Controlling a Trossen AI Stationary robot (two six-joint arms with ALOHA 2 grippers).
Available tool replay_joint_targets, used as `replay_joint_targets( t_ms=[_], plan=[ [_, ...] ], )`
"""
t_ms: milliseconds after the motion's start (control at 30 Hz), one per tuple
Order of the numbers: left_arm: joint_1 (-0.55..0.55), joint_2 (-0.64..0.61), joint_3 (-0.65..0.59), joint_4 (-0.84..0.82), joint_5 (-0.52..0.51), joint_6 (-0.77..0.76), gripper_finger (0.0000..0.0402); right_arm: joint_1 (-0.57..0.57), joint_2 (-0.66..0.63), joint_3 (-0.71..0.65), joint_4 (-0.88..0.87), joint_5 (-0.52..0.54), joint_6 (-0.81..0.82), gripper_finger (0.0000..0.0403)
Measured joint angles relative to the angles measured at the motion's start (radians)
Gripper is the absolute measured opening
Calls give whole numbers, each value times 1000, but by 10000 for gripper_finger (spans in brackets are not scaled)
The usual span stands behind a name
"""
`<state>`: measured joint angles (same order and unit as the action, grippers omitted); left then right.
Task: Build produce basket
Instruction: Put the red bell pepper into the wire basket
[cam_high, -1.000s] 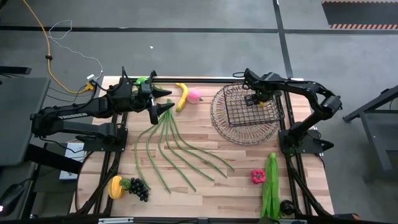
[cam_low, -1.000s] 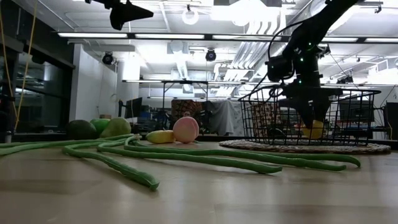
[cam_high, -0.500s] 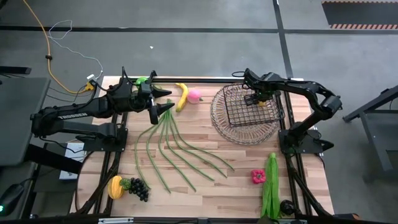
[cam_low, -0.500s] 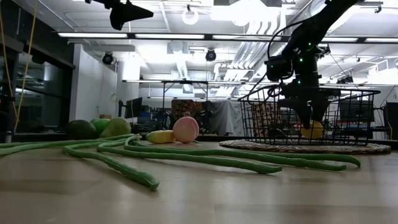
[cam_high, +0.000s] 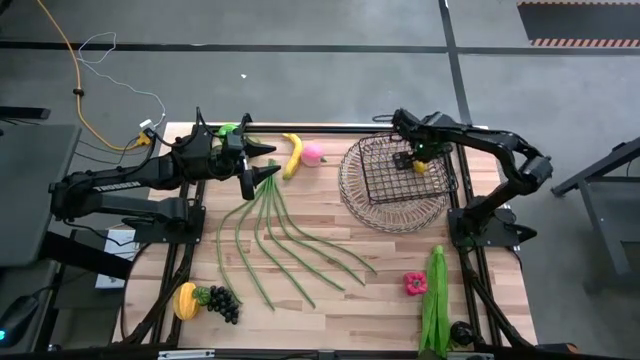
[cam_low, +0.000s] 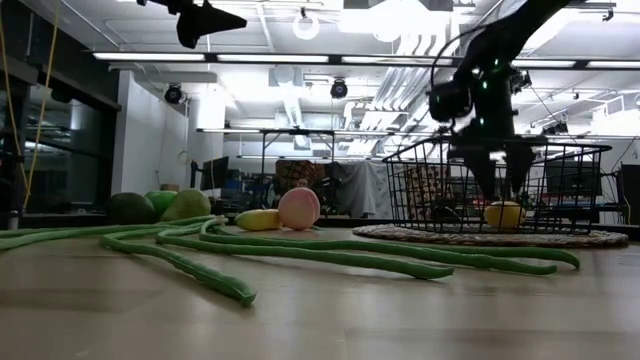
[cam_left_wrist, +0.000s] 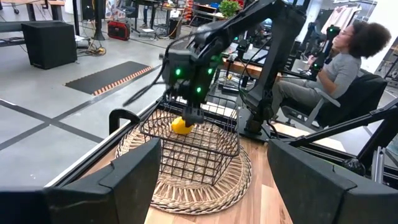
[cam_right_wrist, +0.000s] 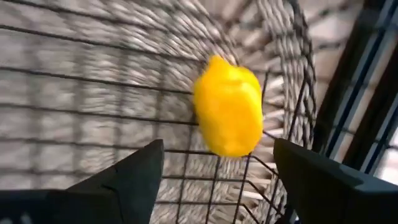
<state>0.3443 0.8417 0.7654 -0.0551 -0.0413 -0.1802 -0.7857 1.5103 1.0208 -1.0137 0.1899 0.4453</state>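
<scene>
So we had the right end effector (cam_high: 415, 155) sitting just above the lemon (cam_high: 420, 165) inside the basket (cam_high: 395, 183), fingers spread and not touching it; the right wrist view showed the lemon (cam_right_wrist: 229, 114) lying loose on the wire grid between the two dark fingers (cam_right_wrist: 118, 180). From the low view the lemon (cam_low: 503, 214) rested on the basket floor with the end effector (cam_low: 495, 160) right over it. The basket itself looked like a dark wire cage sitting on a round woven mat at the far right of the tabletop (cam_high: 330, 290). Our left end effector (cam_high: 262, 160) hung near the far left, fingers apart, holding nothing, above the gathered end of the long green beans (cam_high: 285, 240). The banana (cam_high: 292, 153) and pink peach (cam_high: 314, 152) lay just beside each other between the two arms, grapes (cam_high: 222, 302) at the near left, red pepper (cam_high: 415, 283) and leafy greens (cam_high: 434, 295) near right.
</scene>
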Motion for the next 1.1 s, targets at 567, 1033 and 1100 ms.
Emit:
replay_joint_targets(
  t_ms=[567, 1033, 1100],
  plan=[
    [0, 0, 0, 0, 0, 0, 282, 378, -644, -114, 464, -137, 178, 293],
    [0, -1, 31, 22, 167, -196, 282, 653, -723, -311, 1005, -284, -76, 293],
    [0, 0, 31, 44, 188, -221, 282, 679, -709, -303, 1012, -295, -163, 293]
  ],
)
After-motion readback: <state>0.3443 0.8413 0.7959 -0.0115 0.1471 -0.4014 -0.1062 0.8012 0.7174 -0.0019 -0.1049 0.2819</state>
